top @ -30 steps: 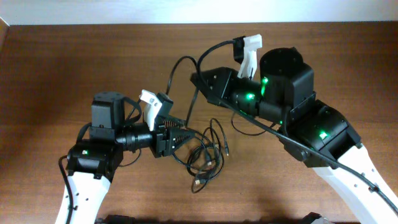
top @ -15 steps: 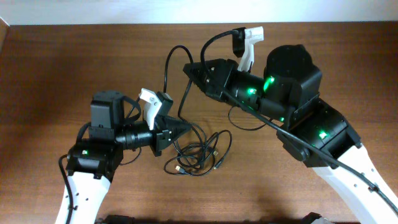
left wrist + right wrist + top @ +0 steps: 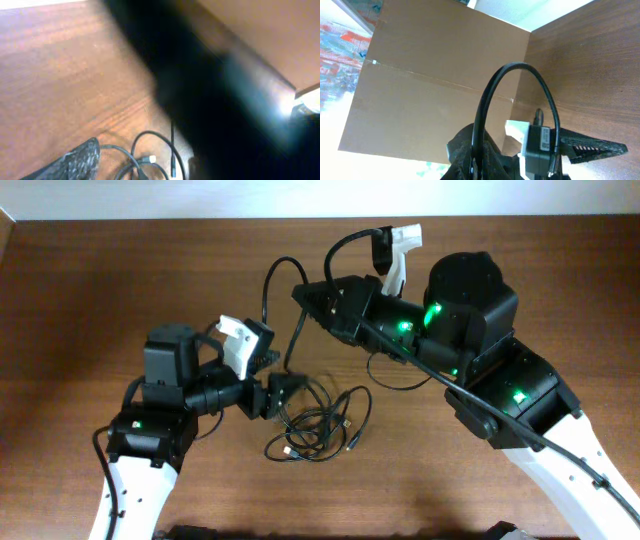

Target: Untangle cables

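Thin black cables point(image 3: 322, 420) lie in a tangled coil on the brown table, with small plugs at the coil's front left point(image 3: 288, 451) and right point(image 3: 349, 426). My right gripper point(image 3: 301, 292) is shut on one cable strand and holds it above the table. That strand arcs up and left of the jaws point(image 3: 268, 280) and hangs down to the coil. The right wrist view shows the strand point(image 3: 520, 67) looping out of the pinched fingers point(image 3: 477, 160). My left gripper point(image 3: 279, 392) is at the coil's left edge, and its jaws look open. The left wrist view shows cable loops point(image 3: 150, 137) on the table.
A dark blur point(image 3: 215, 100), out of focus, fills much of the left wrist view. A brown cardboard wall point(image 3: 435, 85) shows beyond the table edge in the right wrist view. Both arms crowd the table's middle.
My right gripper has stayed nearly still with the strand. The coil changed shape a little. My left wrist has rolled at the coil's edge.
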